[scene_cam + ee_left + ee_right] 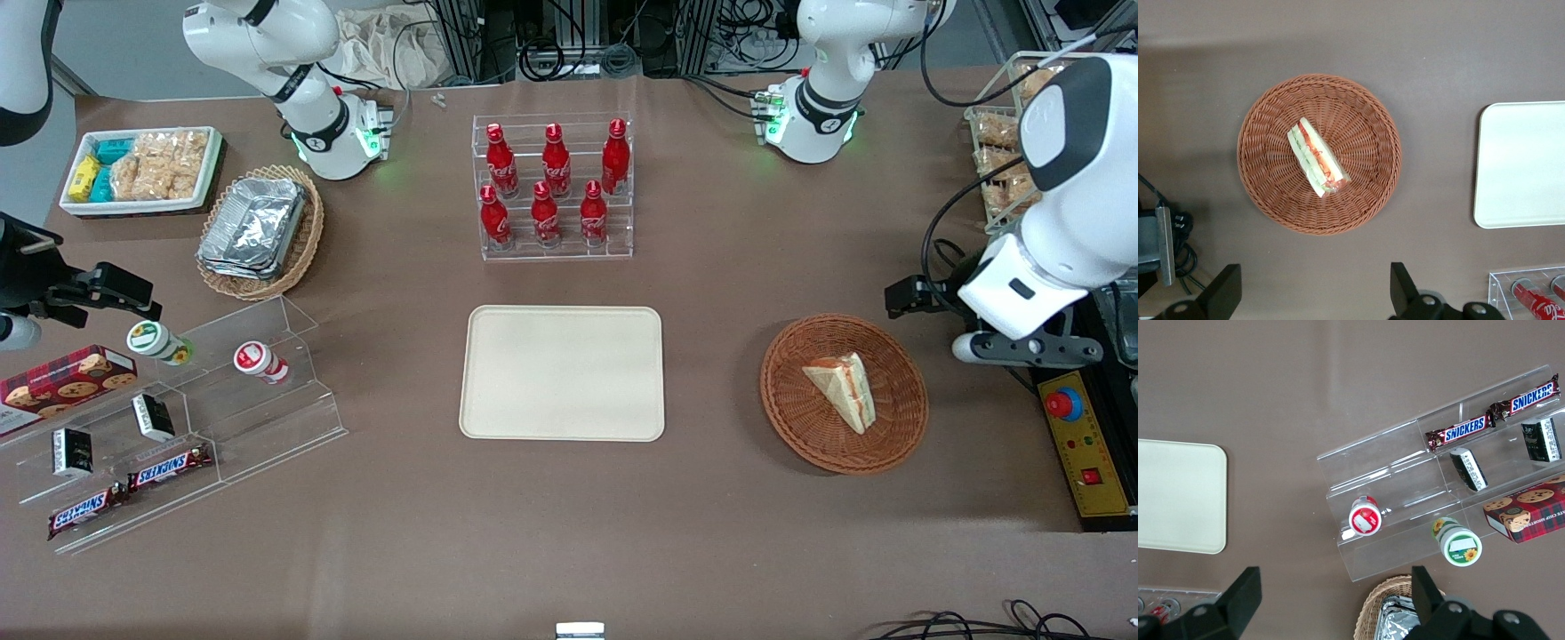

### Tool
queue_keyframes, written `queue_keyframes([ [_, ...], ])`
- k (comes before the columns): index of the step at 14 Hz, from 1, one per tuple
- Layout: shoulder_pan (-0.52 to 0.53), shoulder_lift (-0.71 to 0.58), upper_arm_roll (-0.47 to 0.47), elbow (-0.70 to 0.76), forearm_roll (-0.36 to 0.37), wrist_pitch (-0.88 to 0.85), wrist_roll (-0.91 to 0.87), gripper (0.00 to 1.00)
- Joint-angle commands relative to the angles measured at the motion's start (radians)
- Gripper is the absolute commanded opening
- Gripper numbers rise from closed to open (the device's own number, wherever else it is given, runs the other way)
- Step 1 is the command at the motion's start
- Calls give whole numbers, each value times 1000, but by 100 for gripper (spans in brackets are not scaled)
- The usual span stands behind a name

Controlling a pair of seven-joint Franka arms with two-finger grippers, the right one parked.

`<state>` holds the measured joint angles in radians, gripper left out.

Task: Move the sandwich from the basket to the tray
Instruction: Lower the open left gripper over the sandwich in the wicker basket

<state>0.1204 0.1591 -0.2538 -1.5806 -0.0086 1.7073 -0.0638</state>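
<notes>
The sandwich (pixel 845 387) (pixel 1317 157), a pale triangular wedge with red and green filling, lies in the middle of the round reddish-brown wicker basket (pixel 791 418) (pixel 1265 193). The cream rectangular tray (pixel 562 373) (pixel 1521 167) lies flat with nothing on it, beside the basket toward the parked arm's end. My gripper (pixel 909 298) (pixel 1311 293) hangs high above the table, just off the basket's rim toward the working arm's end. It is open, its fingers (pixel 1401 288) wide apart with only bare table between them.
A clear rack of red cola bottles (pixel 556 187) stands farther from the front camera than the tray. A control box with a red button (pixel 1080 444) sits close to the basket at the working arm's end. Snack shelves (pixel 169 418) and a foil-filled tan basket (pixel 258 231) lie toward the parked arm's end.
</notes>
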Motion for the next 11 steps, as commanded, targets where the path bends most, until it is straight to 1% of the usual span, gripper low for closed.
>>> queue_keyframes([
  [1, -2, 34, -5, 37, 16, -23, 12, 100],
  [2, -5, 37, -7, 37, 37, -25, 6, 100],
  [4, -7, 57, -10, 45, 42, -20, -14, 100],
  [6, -4, 73, -8, 25, 48, -5, -121, 100],
  [8, -8, 68, -10, -57, 90, 82, -175, 100],
  [11, -11, 59, -12, -200, 104, 246, -312, 100],
])
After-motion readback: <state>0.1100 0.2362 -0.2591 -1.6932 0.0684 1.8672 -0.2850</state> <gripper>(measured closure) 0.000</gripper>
